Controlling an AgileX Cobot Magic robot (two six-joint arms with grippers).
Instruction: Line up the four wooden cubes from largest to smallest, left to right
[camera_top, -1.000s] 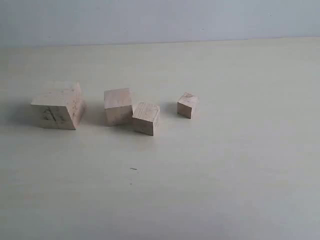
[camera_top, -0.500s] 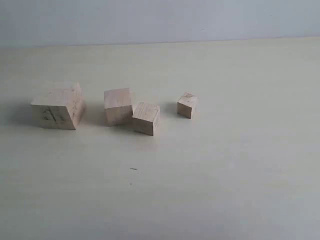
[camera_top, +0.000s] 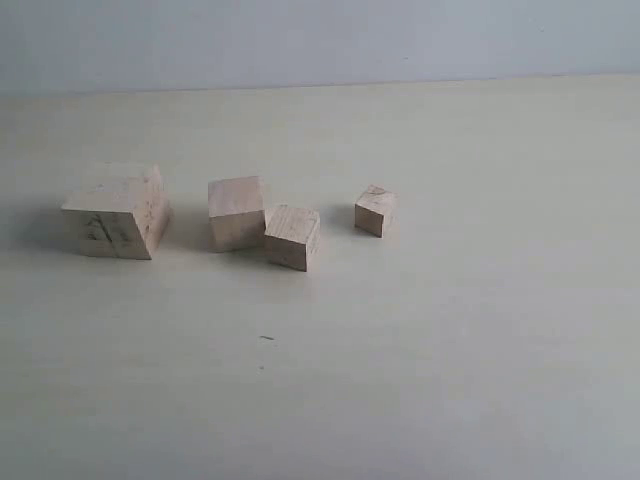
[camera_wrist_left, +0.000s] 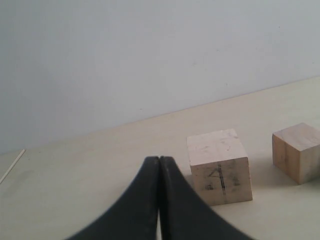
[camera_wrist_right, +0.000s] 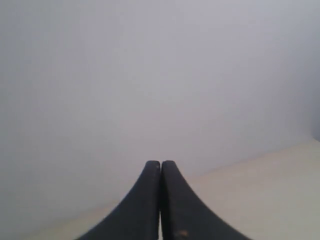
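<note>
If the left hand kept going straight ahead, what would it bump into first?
Probably nothing close. The shut left hand points over bare table toward the pale wall. The biggest block sits off to one side, so it may slip past, though depth is unclear.

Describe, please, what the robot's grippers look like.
Only the wrist views show them. The left gripper has two matte black fingers, broad at the base, curving to slim rounded tips. The right gripper matches, with a tan speck low on one finger. No cables visible.
</note>
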